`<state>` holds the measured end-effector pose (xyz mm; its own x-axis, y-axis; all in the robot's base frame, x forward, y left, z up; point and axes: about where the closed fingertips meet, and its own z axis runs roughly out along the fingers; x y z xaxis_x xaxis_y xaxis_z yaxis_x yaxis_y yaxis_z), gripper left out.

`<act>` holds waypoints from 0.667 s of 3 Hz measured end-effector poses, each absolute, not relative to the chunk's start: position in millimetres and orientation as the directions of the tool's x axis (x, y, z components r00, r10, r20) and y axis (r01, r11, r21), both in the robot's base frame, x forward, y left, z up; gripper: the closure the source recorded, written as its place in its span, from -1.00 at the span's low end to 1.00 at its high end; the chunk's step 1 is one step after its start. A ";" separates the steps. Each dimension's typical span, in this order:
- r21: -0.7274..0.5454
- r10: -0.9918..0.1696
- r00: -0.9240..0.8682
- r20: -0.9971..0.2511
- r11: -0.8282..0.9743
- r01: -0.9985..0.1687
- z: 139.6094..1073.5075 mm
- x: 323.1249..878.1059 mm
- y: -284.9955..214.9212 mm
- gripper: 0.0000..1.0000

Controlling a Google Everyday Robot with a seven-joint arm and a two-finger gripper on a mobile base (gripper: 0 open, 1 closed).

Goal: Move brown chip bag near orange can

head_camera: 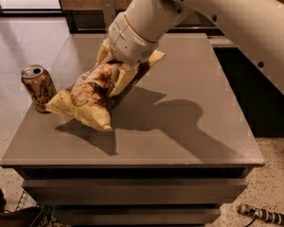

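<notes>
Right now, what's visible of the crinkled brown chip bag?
Crinkled foil-like brown chip bag, dark brown middle, pale yellow ends, tilted, lower-left end down. The gripper is shut on its upper part, holding it low over the grey table, its shadow beneath. Its lower end sits right beside the orange-gold metal can; contact unclear.
</notes>
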<state>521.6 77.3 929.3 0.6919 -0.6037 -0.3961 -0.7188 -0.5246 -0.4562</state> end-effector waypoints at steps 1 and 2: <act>-0.451 -0.596 0.699 -0.395 -0.537 -0.713 927.8 519.1 80.8 0.47; -0.450 -0.594 0.701 -0.395 -0.540 -0.711 927.2 518.4 82.4 0.04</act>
